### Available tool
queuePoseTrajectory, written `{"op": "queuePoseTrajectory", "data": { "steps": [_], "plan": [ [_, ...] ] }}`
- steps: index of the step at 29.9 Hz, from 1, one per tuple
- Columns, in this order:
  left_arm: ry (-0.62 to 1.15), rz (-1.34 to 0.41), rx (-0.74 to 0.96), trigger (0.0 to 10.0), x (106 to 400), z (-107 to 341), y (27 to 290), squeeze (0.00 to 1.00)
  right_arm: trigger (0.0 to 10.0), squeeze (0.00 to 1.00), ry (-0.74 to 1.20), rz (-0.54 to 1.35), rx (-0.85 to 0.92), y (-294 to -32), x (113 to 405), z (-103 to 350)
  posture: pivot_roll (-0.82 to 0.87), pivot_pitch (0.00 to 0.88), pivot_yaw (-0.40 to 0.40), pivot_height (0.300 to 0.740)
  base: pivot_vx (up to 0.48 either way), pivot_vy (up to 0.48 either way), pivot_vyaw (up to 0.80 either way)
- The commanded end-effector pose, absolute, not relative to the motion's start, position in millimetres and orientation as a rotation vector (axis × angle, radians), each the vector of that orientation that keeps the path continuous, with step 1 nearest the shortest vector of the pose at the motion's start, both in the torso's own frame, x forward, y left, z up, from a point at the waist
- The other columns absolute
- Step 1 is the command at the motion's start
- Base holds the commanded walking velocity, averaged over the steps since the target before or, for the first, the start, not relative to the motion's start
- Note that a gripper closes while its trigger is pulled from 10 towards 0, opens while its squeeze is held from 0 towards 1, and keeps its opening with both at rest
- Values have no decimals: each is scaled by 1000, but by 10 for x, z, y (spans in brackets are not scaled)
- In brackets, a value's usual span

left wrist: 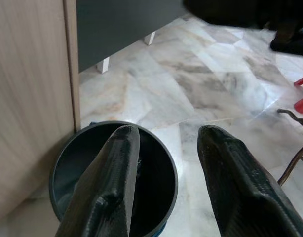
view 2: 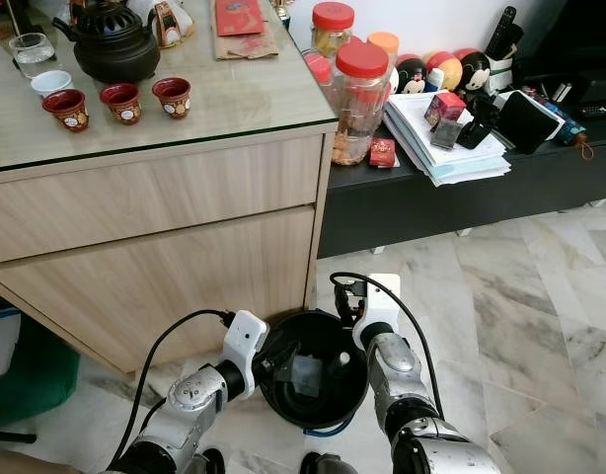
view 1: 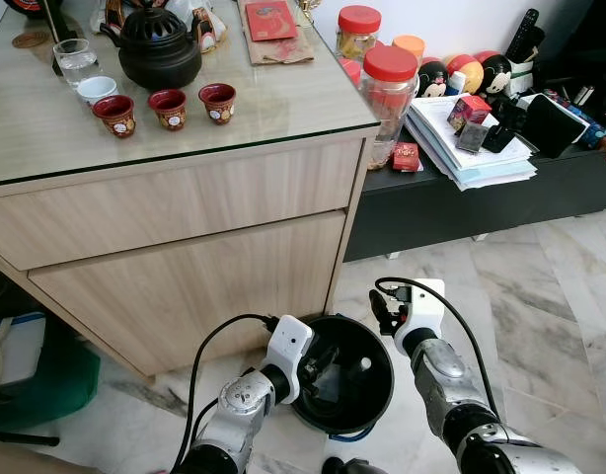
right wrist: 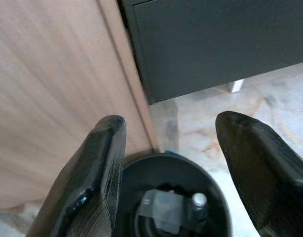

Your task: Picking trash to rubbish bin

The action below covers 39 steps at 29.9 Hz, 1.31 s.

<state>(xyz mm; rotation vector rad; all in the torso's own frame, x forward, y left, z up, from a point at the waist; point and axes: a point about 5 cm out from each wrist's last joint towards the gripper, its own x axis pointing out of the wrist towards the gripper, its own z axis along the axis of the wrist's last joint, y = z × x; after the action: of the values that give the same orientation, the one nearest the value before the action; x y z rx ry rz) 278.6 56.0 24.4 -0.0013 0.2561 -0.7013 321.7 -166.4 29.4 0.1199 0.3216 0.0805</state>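
- The rubbish bin (view 1: 377, 390) is partly covered by the left gripper (view 1: 318, 367) at its rim; its base is partly visible in the eye views.
- The trash inside (right wrist: 164, 210), a grey piece and something white-capped, is too dim to identify.
- In the left wrist view the bin's inside is black, and one finger (left wrist: 109, 182) covers part of it.
- The right gripper (view 1: 385, 314) is mostly hidden behind its own wrist.
- Both arms are cut off by the bottom edge.
- A green object (view 1: 46, 380) by the cabinet (view 1: 185, 247) is cut by the left edge.

Silver jointed arms, white wrists, black cables, ridged black claw fingers (left wrist: 114, 182).
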Motion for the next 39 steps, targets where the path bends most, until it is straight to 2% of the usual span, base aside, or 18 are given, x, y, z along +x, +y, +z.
{"op": "queuePoseTrajectory", "data": {
  "steps": [1,4,8,10,13,14,17,18,22,39],
  "plan": [
    [317,-637,11,10000,2741,116,668,0,10000,0,363,24,128,-1804,3142,210,130,194,-87,740,0,0,0],
    [426,-422,114,10000,2685,-120,1043,0,10000,0,437,-18,127,-1976,3013,81,117,194,-89,740,0,0,0],
    [555,-210,103,10000,2475,-370,1422,0,10000,0,547,-104,117,-2209,2772,-120,110,194,-93,740,0,0,0],
    [611,-143,76,10000,2366,-464,1529,0,10000,0,612,-140,92,-2288,2660,-208,110,194,-93,740,0,0,0],
    [787,-15,44,10000,2016,-714,1722,0,10000,0,688,-203,82,-2407,2451,-346,115,194,-97,740,0,0,0],
    [862,44,43,10000,1815,-821,1804,0,10000,0,724,-241,90,-2458,2338,-415,97,194,-96,740,0,0,0],
    [880,66,46,10000,1758,-850,1826,0,10000,0,734,-253,96,-2473,2303,-434,97,194,-96,740,0,0,0],
    [918,108,27,10000,1573,-920,1880,0,10000,0,776,-287,104,-2512,2152,-520,97,195,-97,740,0,0,0],
    [946,164,7,10000,1428,-967,1946,0,10000,0,827,-311,109,-2514,1999,-613,114,198,-100,740,0,0,0],
    [839,90,81,10000,1651,-863,1889,0,10000,0,815,-271,144,-2389,2031,-627,111,169,-75,740,0,0,0]
  ]
}}
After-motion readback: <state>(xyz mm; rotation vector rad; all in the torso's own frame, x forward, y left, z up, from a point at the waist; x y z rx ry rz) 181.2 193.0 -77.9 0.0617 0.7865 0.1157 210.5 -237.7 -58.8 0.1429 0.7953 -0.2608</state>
